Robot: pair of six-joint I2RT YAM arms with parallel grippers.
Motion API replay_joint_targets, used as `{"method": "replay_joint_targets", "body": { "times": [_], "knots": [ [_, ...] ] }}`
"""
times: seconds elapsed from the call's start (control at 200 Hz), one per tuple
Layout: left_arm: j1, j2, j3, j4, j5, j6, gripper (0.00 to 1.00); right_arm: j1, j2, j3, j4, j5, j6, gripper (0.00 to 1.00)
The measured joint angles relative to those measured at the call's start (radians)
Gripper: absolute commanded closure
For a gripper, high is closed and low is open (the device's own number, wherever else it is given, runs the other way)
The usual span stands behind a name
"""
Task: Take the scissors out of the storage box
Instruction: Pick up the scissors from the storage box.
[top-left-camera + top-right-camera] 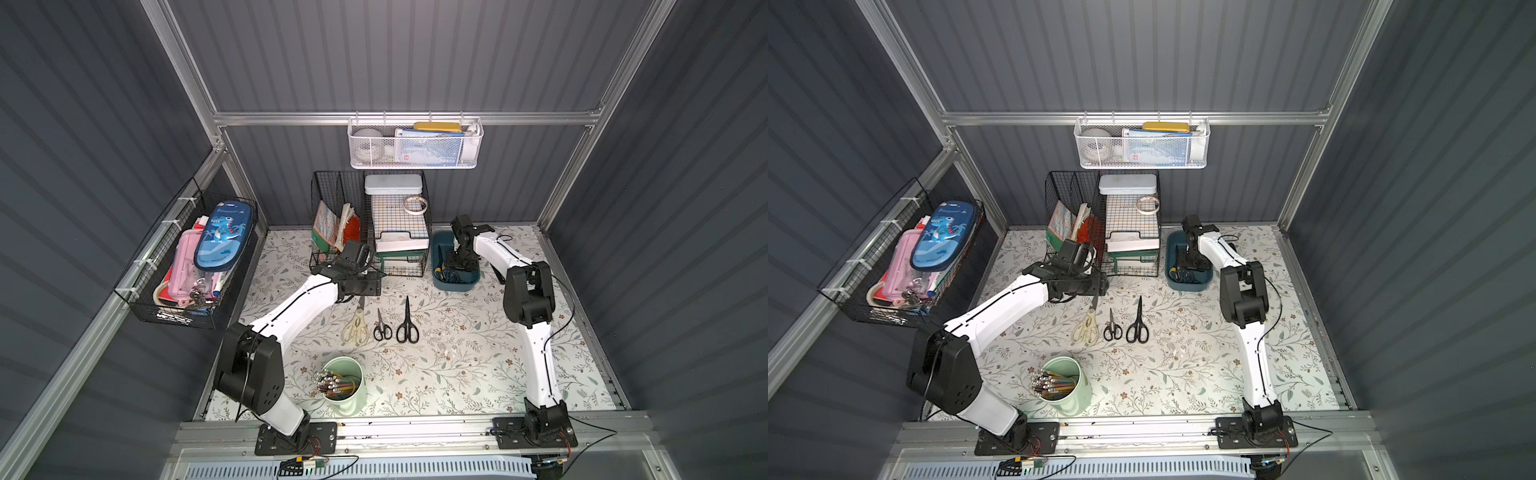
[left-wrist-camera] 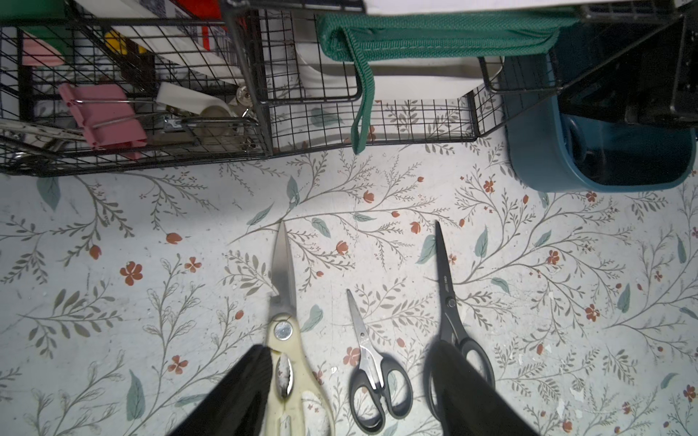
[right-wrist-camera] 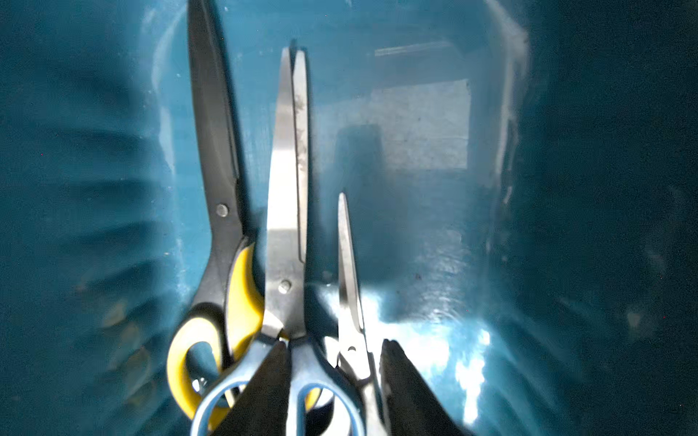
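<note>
Ribbed grey walls [image 1: 374, 62] enclosed a floral-print tabletop [image 1: 457, 361]. On it, the cream-handled scissors [image 1: 354, 328], small black scissors [image 1: 381, 326] and long black scissors [image 1: 407, 322] lay parallel, blades aimed at the back wall. The left gripper [image 2: 349, 349] hung wide open above them. The glossy teal storage box [image 1: 453, 286] held the yellow-and-black scissors [image 3: 215, 188], blue-handled scissors [image 3: 289, 170] and short steel scissors [image 3: 347, 264], tips also rearward. The right gripper [image 3: 335, 342], fingers narrowed, straddled the short pair; whether it gripped was unclear.

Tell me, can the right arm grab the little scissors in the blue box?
Probably yes. The right gripper is down inside the box, its open jaws either side of the little scissors. Nothing covers them, but the blue-handled pair pokes between the jaws too.
</note>
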Motion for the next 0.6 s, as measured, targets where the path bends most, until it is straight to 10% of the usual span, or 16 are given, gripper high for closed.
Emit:
{"method": "replay_joint_targets", "body": {
  "times": [0.6],
  "knots": [
    [0.0,0.009,0.006,-0.002,0.001,0.0,0.28,0.052,-0.239,-0.153,0.145,0.046,-0.043,0.55]
  ]
}}
